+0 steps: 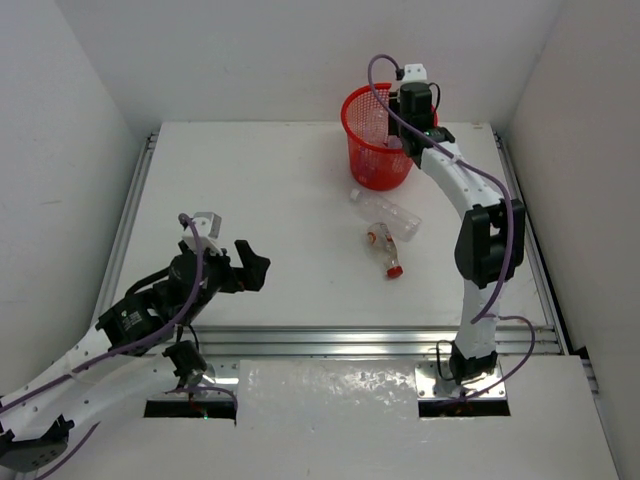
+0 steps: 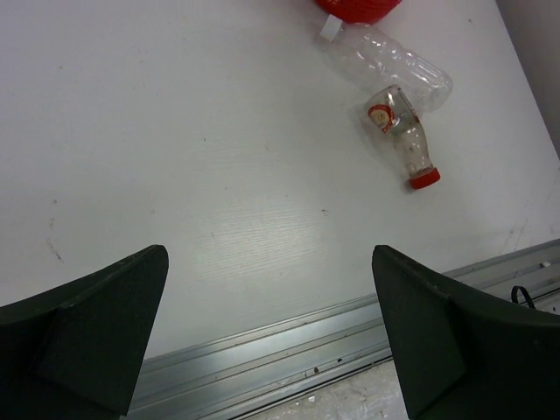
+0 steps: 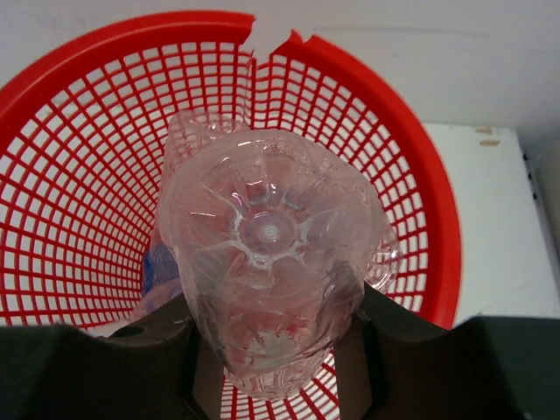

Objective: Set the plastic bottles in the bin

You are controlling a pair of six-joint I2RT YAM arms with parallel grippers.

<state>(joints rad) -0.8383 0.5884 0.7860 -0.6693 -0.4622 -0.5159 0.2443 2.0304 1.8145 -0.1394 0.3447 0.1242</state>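
The red mesh bin (image 1: 372, 140) stands at the back of the table. My right gripper (image 1: 408, 128) hangs over its right rim, shut on a clear plastic bottle (image 3: 267, 254) held base up above the bin's mouth (image 3: 79, 175). A blue-labelled bottle (image 3: 157, 267) lies inside the bin. Two clear bottles lie on the table in front of the bin: one with a white cap (image 1: 388, 211) and one with a red cap (image 1: 384, 249); they also show in the left wrist view, white cap (image 2: 394, 61) and red cap (image 2: 404, 136). My left gripper (image 1: 240, 268) is open and empty at the near left.
A metal rail (image 1: 380, 340) runs along the table's near edge, right under my left gripper's fingers (image 2: 96, 324). White walls close the table in on three sides. The right arm's purple cable (image 1: 470, 170) loops beside the bin.
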